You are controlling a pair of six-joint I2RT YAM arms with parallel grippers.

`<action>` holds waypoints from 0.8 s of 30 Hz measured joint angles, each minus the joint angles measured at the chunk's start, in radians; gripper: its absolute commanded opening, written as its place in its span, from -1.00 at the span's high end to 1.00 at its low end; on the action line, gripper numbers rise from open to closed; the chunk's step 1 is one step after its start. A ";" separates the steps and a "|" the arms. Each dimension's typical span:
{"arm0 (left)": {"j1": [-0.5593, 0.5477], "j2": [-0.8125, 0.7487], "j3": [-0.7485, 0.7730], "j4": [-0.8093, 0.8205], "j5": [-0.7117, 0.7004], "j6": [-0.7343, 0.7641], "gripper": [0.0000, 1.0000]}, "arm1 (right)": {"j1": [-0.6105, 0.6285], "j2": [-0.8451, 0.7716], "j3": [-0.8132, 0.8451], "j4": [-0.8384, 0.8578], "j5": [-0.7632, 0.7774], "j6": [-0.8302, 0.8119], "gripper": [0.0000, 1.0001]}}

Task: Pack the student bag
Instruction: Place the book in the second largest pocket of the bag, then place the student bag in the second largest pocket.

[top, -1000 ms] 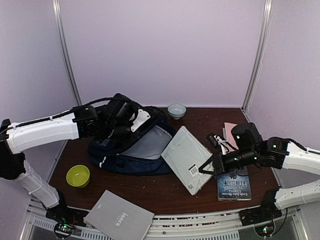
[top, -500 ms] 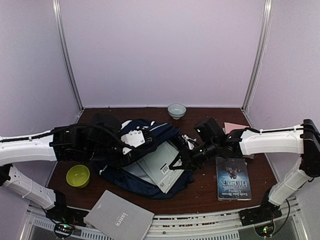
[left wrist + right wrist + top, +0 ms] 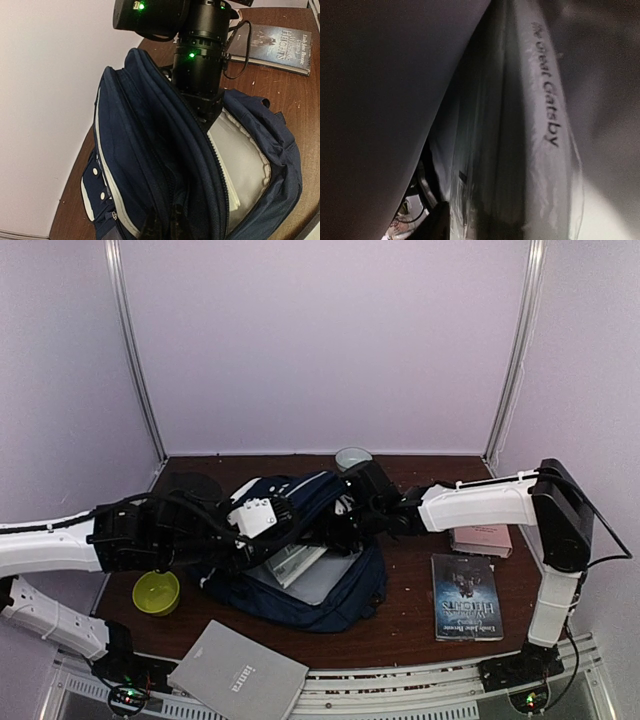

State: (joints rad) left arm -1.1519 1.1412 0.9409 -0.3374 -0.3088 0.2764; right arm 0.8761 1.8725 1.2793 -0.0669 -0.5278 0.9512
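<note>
Change: a second ago the white book (image 3: pixel 300 562) hung in the right gripper (image 3: pixel 345 528) over the right half of the table (image 3: pixel 420 630); it now lies inside the bag (image 3: pixel 340 590). The right arm has swung across to the bag's mouth, and the bag has shifted toward the near edge.
Bag: left of the table's centre, between the far and near edges, on its side with the main compartment gaping toward the right edge. Navy fabric, white trim.
Left gripper (image 3: pixel 262 525): fingers pressed together on the upper lip of the bag's opening, holding it up; the wrist view shows the fingertips (image 3: pixel 162 227) pinching the navy fabric (image 3: pixel 150 150).
Right gripper: pushed into the bag's mouth. Its own camera sees only the book's spine (image 3: pixel 540 125), lettered "The Great Gatsby", against dark lining. Cannot tell whether the fingers are spread or grip the book.
White book: flat against the pale inner lining (image 3: pixel 240 165), partly showing through the opening.
Dark book (image 3: pixel 467 597): flat near the near right corner.
Pink book (image 3: pixel 482 538): just beyond the dark book, toward the right edge.
Green bowl (image 3: pixel 156 591): by the left edge, just beside the bag.
Pale bowl (image 3: pixel 352 455): at the far edge, behind the right arm.
Grey book (image 3: pixel 238 675): overhanging the near edge, left of centre.
</note>
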 measured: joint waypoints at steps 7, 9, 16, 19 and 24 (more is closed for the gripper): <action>0.000 -0.031 -0.045 0.058 -0.008 -0.010 1.00 | -0.005 -0.088 -0.037 -0.124 0.224 -0.110 -0.45; 0.000 -0.023 -0.046 0.078 -0.008 -0.013 1.00 | -0.006 -0.148 -0.064 -0.170 0.272 -0.143 -0.47; 0.011 0.055 -0.045 0.121 -0.008 -0.024 1.00 | -0.022 -0.436 -0.129 -0.326 0.449 -0.263 -0.50; 0.035 0.108 -0.043 0.124 0.001 -0.039 1.00 | -0.025 -0.531 -0.134 -0.429 0.536 -0.302 -0.73; 0.058 0.141 -0.034 0.128 0.011 -0.062 1.00 | -0.042 -0.668 -0.271 -0.623 0.713 -0.311 -1.00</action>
State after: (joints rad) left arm -1.0935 1.2819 0.9073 -0.2096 -0.2981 0.2142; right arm 0.8345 1.2041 1.0084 -0.6895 0.1856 0.6407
